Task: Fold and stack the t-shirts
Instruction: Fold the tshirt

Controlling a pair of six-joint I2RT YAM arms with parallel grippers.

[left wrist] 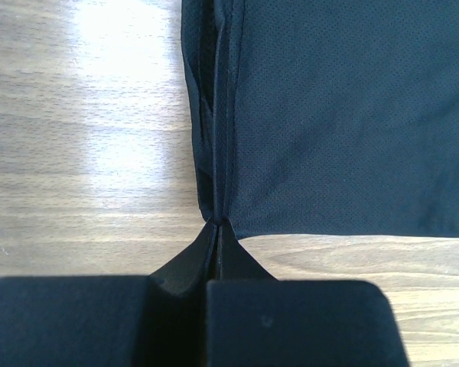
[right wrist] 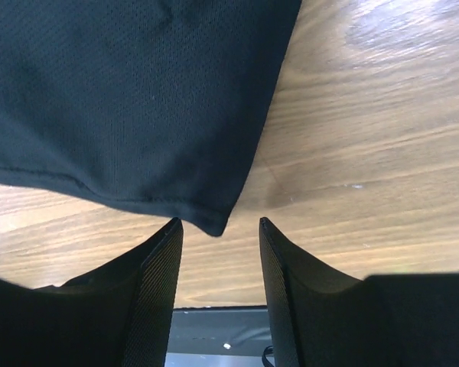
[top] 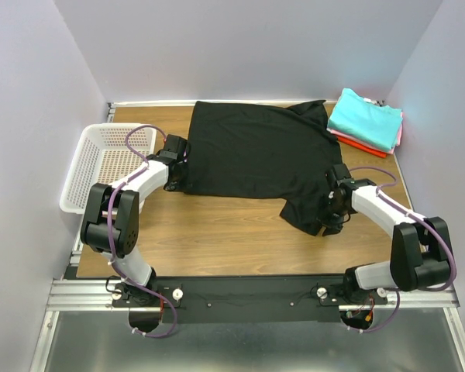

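Note:
A large black t-shirt (top: 252,151) lies spread on the wooden table, with one sleeve hanging toward the front right. My left gripper (top: 173,177) is shut on the shirt's left hem corner; in the left wrist view the cloth (left wrist: 329,115) bunches into a ridge between the closed tips of that gripper (left wrist: 216,224). My right gripper (top: 331,219) is open just in front of the sleeve corner (right wrist: 214,222), which sits between its tips (right wrist: 218,222) without being pinched. A folded stack with a teal tee (top: 366,118) on top of red-orange (top: 356,142) and pink ones lies at the back right.
A white plastic lattice basket (top: 85,167) stands at the left edge of the table. Bare wood (top: 217,232) lies between the black shirt and the arm bases. Walls close in on the back and both sides.

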